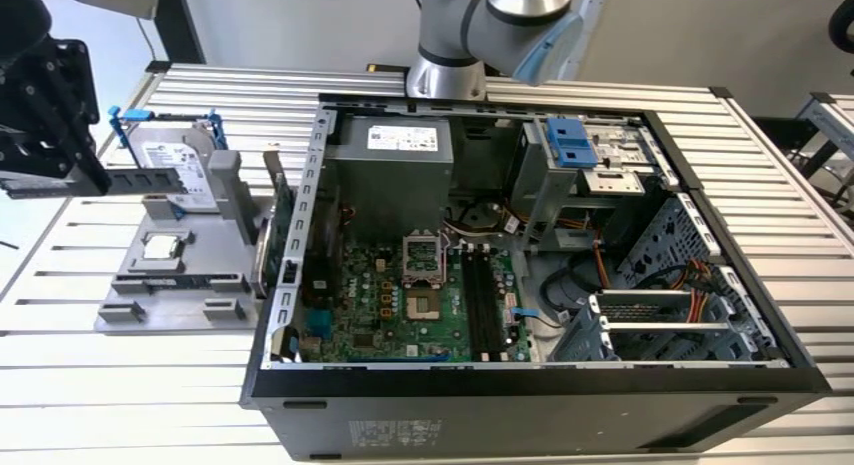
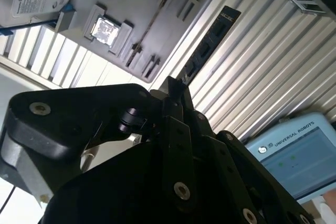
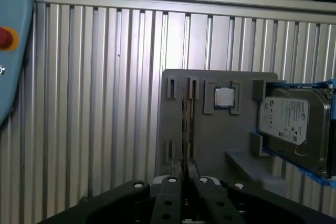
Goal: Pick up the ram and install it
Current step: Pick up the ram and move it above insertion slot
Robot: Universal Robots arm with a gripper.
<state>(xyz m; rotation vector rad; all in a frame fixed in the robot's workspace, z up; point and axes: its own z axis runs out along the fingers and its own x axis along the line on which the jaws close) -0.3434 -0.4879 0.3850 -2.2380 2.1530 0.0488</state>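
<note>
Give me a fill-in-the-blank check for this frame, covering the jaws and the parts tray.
1. The gripper has its jaws shut on the ____.
2. On the grey tray, the square silver ____ sits beside the hard drive.
3. The hard drive's brackets are ____.
4. The grey tray lies at the exterior view's ____ of the computer case.
Missing words: ram; processor chip; blue; left.

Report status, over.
Gripper shut on the ram. Ram in the air near grey tray. Computer case open, memory slots bare.
</note>
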